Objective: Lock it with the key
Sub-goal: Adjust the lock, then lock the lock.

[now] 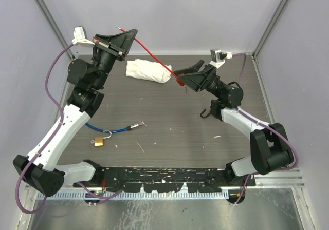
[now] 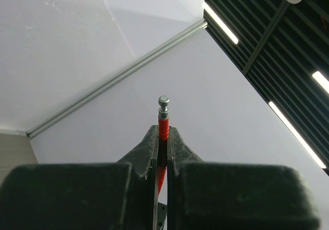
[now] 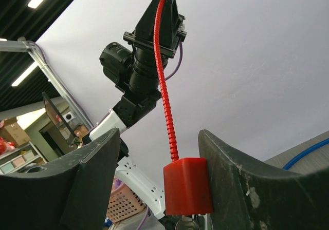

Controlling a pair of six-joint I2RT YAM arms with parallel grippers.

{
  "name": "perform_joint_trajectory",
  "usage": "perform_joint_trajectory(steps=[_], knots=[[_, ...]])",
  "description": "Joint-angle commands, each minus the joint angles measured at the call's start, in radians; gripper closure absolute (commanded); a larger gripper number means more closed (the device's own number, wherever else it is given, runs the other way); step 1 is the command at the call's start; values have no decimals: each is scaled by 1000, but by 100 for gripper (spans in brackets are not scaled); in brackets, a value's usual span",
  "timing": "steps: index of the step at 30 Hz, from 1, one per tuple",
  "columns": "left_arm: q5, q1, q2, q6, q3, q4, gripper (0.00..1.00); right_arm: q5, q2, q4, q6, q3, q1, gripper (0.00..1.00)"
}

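A red cable lock hangs in the air between my two grippers. My left gripper (image 1: 123,39) is raised high and shut on the red ribbed cable (image 2: 163,130) just below its metal tip (image 2: 163,102). The cable (image 1: 151,54) runs down to the red lock body (image 1: 178,78). In the right wrist view the lock body (image 3: 187,186) sits between the open fingers of my right gripper (image 3: 159,133), against the right finger (image 3: 234,181) and well apart from the left one. A key (image 3: 188,224) sticks out under the body, mostly cut off.
A crumpled white cloth (image 1: 149,70) lies at the back of the dark table (image 1: 169,132). A brass padlock (image 1: 98,142) with a blue cable (image 1: 117,130) lies at the front left. A small black hook (image 1: 205,112) lies on the table by the right arm.
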Motion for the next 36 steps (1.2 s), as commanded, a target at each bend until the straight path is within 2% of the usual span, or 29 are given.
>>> perform_joint_trajectory(steps=[1, 10, 24, 30, 33, 36], knots=[[-45, -2, -30, 21, 12, 72, 100, -7, -47, 182, -16, -5, -3, 32], [-70, -2, -8, 24, 21, 95, 100, -8, -58, 180, -3, -29, -3, 34], [-98, -1, 4, 31, 5, 100, 100, -6, -64, 176, -20, -42, -6, 49], [-105, 0, 7, 31, 2, 99, 100, -25, -66, 159, -54, -43, -8, 58], [-106, 3, 11, 32, 1, 100, 100, -32, -66, 152, -55, -44, -9, 58], [-105, 4, 15, 30, 1, 105, 100, -40, -61, 149, -43, -46, -9, 46]])
